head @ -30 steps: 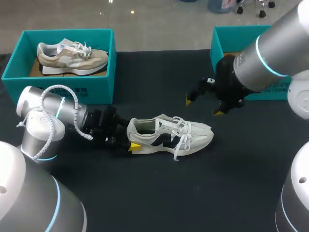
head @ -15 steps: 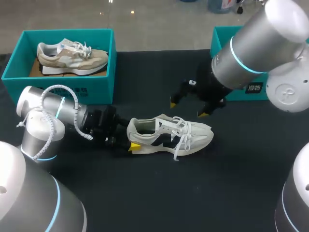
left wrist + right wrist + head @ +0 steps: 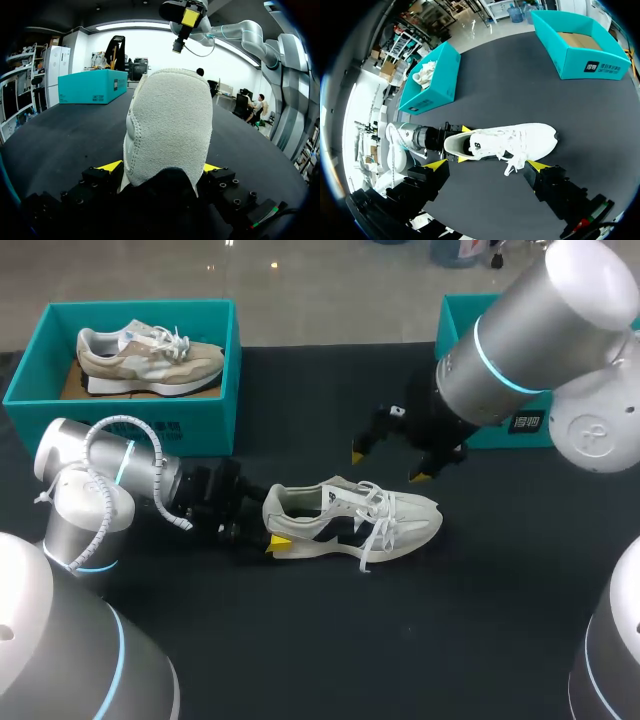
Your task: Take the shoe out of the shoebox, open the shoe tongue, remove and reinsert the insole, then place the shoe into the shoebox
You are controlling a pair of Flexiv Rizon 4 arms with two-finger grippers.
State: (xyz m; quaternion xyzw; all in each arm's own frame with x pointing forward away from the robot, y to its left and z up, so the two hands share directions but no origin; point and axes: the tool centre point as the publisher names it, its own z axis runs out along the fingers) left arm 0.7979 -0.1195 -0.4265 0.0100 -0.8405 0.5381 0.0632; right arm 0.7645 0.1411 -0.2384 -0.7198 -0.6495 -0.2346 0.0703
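While the black table (image 3: 300, 640) carries two teal boxes, the right shoebox (image 3: 450, 330) showing only a cardboard floor and the left shoebox (image 3: 215, 410) holding a beige sneaker (image 3: 150, 358), the white sneaker (image 3: 350, 520) lies on its sole near the middle, outside both. The left gripper (image 3: 161, 167) is clamped on its heel from both sides. The right gripper (image 3: 388, 466) hangs well above the shoe and toward its far side, fingers spread wide and holding nothing.

Opening the tongue (image 3: 350, 490) looks like the step in hand. I judge the right fingers should descend at the collar end of the lacing, pinch the tongue's top edge rather than the loose lace ends, and lift gently against the left grip.

Compared with a second ago, the right arm has swung in from beside its box toward the shoe. The sneaker and left arm have not shifted.
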